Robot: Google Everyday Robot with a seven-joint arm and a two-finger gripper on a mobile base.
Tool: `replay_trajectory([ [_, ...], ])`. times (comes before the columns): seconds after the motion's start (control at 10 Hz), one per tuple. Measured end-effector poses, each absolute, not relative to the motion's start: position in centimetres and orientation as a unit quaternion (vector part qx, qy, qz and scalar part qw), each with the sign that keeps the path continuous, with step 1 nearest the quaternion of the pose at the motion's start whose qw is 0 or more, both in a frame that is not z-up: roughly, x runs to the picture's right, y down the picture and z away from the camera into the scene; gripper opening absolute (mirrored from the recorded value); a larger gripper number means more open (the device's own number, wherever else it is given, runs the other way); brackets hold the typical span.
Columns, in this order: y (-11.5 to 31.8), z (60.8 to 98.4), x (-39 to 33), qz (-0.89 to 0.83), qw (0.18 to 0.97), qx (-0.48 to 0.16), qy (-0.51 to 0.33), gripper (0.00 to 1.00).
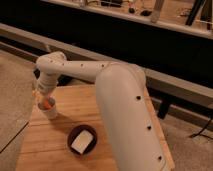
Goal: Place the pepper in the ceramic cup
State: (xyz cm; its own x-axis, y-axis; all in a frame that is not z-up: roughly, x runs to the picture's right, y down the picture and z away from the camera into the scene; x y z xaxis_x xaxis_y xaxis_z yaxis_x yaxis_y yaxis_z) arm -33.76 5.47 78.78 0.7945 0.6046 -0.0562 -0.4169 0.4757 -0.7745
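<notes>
The white ceramic cup [49, 110] stands near the left edge of the wooden table [55, 145]. The orange pepper [45, 103] shows at the cup's mouth, partly inside it. My gripper [41, 95] hangs straight over the cup at the end of the white arm [115, 95], right above the pepper. The arm's wrist hides most of the gripper.
A dark round bowl [82, 139] with a white block in it sits on the table in front of the cup. The big white arm covers the table's right half. A dark wall and a ledge run behind the table.
</notes>
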Motion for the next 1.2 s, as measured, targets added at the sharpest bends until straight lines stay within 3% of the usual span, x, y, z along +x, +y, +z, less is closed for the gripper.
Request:
replay_trajectory([
  [0.5, 5.40, 79.14, -33.73, 0.299, 0.854, -0.411, -0.114, 0.65],
  [0.7, 5.42, 79.37, -33.73, 0.300, 0.855, -0.407, -0.112, 0.79],
  [1.2, 5.39, 79.43, -33.73, 0.302, 0.858, -0.401, -0.110, 0.80],
])
